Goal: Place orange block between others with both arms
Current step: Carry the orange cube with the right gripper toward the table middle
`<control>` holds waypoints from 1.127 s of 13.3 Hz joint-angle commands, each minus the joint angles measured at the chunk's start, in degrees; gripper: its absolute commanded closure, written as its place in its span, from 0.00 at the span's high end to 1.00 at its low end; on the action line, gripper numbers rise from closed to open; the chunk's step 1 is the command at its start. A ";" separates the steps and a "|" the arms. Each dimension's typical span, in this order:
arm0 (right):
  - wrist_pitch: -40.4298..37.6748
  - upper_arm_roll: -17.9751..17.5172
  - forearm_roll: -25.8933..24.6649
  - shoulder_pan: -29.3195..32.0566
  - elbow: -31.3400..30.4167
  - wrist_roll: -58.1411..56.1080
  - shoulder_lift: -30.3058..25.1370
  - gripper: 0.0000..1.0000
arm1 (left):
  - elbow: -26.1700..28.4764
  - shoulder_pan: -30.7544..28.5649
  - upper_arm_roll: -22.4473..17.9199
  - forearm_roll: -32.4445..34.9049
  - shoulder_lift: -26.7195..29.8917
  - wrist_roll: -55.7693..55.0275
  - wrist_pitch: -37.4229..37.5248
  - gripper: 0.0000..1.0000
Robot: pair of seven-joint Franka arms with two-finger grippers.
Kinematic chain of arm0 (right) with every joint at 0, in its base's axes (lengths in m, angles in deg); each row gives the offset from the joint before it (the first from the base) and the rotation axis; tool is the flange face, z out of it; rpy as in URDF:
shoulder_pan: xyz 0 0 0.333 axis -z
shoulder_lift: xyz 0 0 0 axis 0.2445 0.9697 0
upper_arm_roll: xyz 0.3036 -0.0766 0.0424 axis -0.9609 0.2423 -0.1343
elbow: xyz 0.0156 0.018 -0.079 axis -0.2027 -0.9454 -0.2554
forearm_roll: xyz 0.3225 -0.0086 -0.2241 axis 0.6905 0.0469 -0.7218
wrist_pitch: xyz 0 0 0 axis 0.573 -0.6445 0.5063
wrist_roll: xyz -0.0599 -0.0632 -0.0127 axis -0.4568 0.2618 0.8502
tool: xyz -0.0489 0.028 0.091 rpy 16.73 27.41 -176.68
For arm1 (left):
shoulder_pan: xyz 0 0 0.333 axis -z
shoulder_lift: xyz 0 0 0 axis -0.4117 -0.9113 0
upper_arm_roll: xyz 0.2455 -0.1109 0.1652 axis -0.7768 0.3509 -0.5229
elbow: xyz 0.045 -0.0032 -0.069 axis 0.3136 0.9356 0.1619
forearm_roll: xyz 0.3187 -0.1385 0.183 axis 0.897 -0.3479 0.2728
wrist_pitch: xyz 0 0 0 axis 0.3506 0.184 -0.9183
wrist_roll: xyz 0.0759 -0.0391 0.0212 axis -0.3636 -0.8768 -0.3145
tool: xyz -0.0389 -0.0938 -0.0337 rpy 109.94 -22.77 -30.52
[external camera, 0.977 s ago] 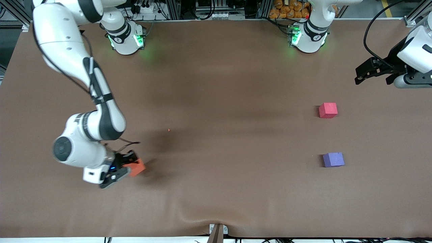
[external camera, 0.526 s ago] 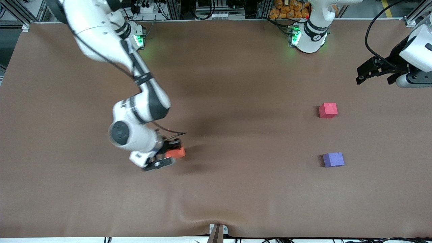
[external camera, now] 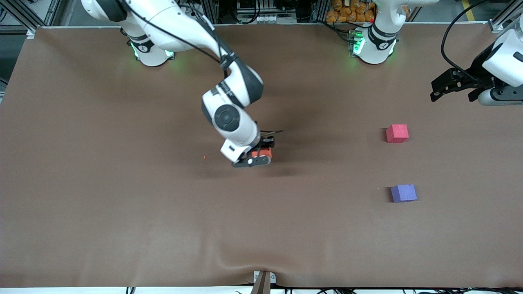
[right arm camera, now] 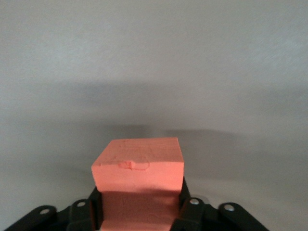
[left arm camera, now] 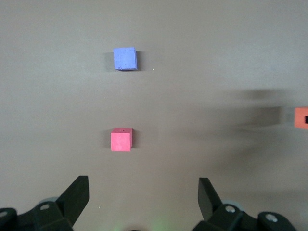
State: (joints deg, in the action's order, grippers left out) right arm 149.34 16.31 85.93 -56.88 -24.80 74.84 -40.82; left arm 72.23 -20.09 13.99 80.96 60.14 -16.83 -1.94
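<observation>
Carried fast from the right arm's end to mid-table: orange block (external camera: 261, 153) now over the centre of the brown table (external camera: 122, 228), clamped between the right gripper (external camera: 260, 154) fingers, jaws narrow and snug on its sides. Halfway to the pink block (external camera: 397, 133) and purple block (external camera: 403, 193); handover likely next. Left gripper (external camera: 443, 86) waiting, spread wide, holding nothing. Matte, foam-like cubes; small dent on orange top.

Orange block (external camera: 262, 153) mostly hidden between right gripper (external camera: 258, 156) jaws; cut by left wrist view edge; seemingly held.
</observation>
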 commanded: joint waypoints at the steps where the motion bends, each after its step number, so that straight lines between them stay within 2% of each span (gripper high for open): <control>1: 3.38 0.82 1.01 -2.96 -0.58 5.26 0.89 0.63 | -0.20 -0.26 0.48 0.49 0.97 0.24 1.69 1.00; 4: 6.30 0.82 1.01 -5.34 -0.58 9.23 2.21 0.63 | -0.20 -0.18 0.48 0.58 0.88 0.15 2.57 1.00; 8: 8.05 0.82 1.01 -7.45 -0.58 12.31 3.36 0.72 | -0.29 0.09 0.48 0.58 0.53 -0.03 2.83 1.00; 11: 10.25 0.82 1.01 -8.42 -0.58 12.31 4.24 0.84 | -0.55 1.14 0.56 0.58 0.00 -1.69 2.57 1.00; 13: 9.64 0.82 1.10 -6.77 -0.49 11.52 3.37 0.98 | -0.64 1.93 0.56 0.67 -0.70 -2.57 2.22 1.00; 15: 8.59 0.82 0.66 -4.48 -0.49 11.00 1.70 1.00 | -0.64 3.42 0.65 0.58 -0.96 -3.27 2.04 1.00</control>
State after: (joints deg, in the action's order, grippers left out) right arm 159.26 17.31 85.93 -63.60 -25.16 86.41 -37.03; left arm 72.29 -18.06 14.43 80.96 59.67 -18.67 -0.05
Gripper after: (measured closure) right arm 0.013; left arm 0.000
